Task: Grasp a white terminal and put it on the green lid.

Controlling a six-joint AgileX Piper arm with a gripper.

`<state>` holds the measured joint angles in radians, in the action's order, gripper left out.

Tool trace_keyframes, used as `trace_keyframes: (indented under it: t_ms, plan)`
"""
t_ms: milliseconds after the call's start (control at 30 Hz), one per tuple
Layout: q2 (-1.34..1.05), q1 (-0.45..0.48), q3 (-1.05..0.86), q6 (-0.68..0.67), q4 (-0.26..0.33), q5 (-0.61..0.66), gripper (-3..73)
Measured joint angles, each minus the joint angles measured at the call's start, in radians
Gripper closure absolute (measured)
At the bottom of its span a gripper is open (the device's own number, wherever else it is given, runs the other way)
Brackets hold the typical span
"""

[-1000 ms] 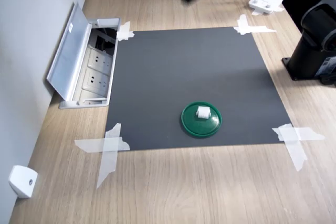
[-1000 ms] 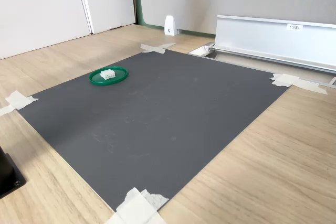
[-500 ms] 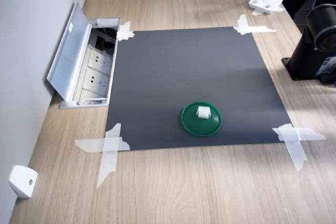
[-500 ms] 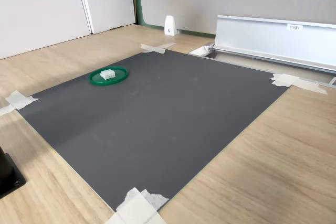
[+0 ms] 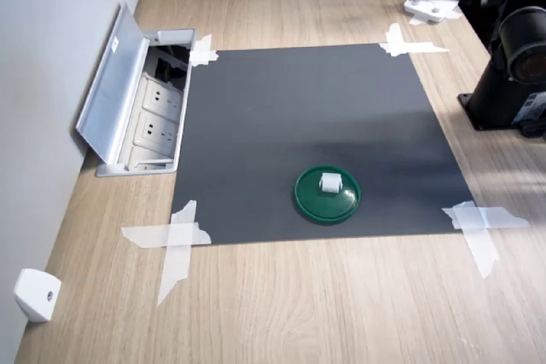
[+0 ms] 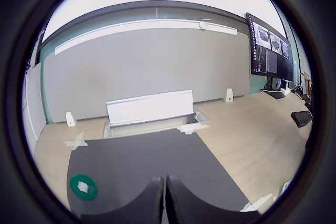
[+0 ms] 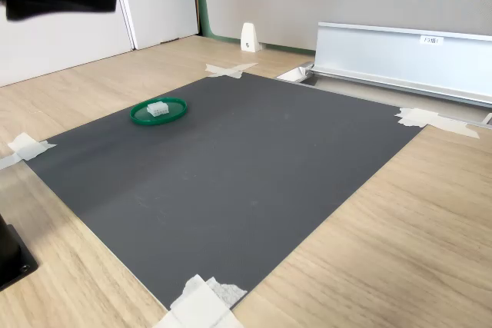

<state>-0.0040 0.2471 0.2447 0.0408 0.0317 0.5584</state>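
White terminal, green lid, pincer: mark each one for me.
white terminal (image 5: pixel 329 182), first exterior view, its top face.
green lid (image 5: pixel 312 200), first exterior view, bare top beside the terminal.
pincer (image 6: pixel 165 199), wrist view, between its closed fingertips.

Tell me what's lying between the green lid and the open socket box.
Nothing: in the first exterior view, only bare dark mat runs from the green lid, which carries the white terminal, to the socket box.

Black arm (image 5: pixel 520 49) — rounded dark fingers (image 6: pixel 152 200).
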Motion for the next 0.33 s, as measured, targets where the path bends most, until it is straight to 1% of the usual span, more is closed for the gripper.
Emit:
trace_keyframes:
  t_ms: [167,333]
  plan:
    - [-0.007,0.000,-0.064,0.000,-0.001,0.005,70.2]
    - [-0.007,0.000,-0.075,0.000,-0.003,-0.009,70.2]
